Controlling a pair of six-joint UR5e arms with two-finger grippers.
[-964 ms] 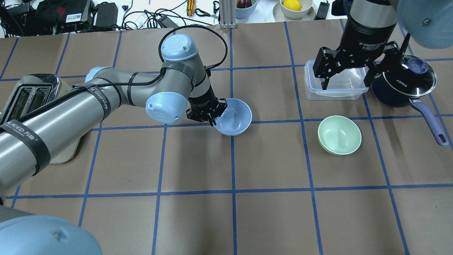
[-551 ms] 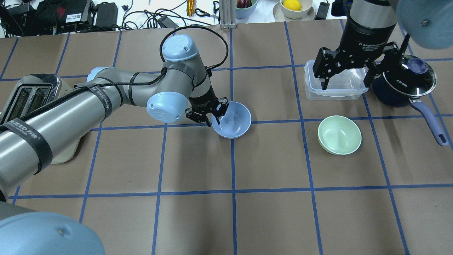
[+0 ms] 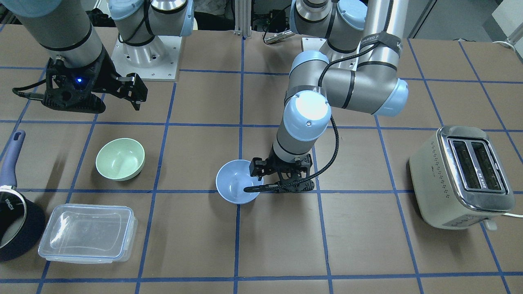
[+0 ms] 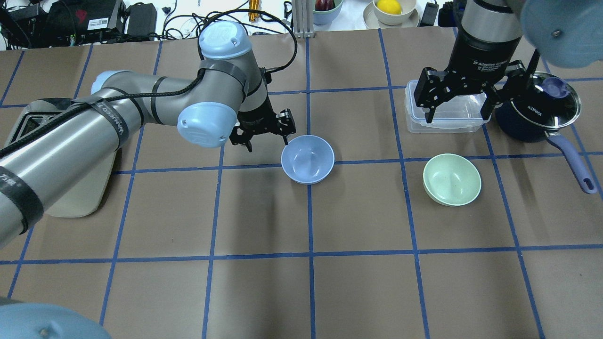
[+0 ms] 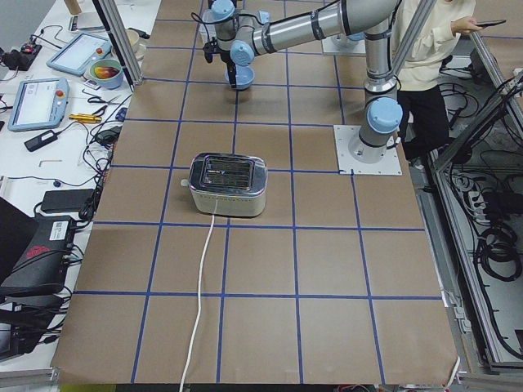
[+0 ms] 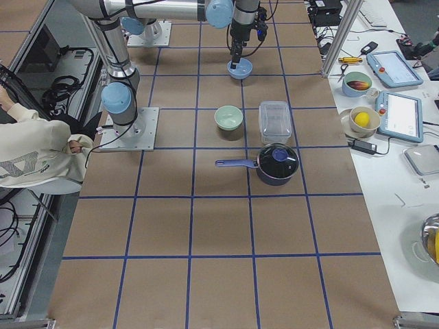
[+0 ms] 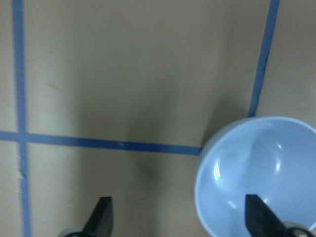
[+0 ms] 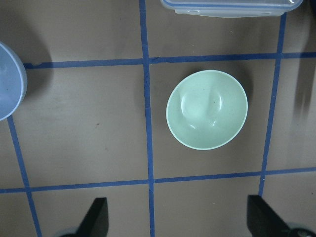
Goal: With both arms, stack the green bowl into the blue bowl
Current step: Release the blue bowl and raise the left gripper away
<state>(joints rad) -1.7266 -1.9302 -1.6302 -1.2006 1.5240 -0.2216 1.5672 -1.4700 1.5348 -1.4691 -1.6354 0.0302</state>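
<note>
The blue bowl (image 4: 307, 158) stands upright and empty near the table's middle; it also shows in the front view (image 3: 238, 187) and the left wrist view (image 7: 256, 173). My left gripper (image 4: 265, 136) is open and empty, hovering just beside the bowl's rim on the toaster side, not touching it. The green bowl (image 4: 452, 179) stands upright to the right, also in the front view (image 3: 120, 159) and the right wrist view (image 8: 207, 109). My right gripper (image 4: 457, 112) is open and empty, high above the far side of the green bowl.
A clear lidded container (image 4: 447, 117) and a dark blue saucepan (image 4: 541, 113) with a long handle stand behind the green bowl. A toaster (image 3: 461, 175) stands at the left end, partly under my left arm.
My left gripper opened, let go of the blue bowl's rim, and drew back up and away from it. The bowl stays on the table. The right arm barely moved.
</note>
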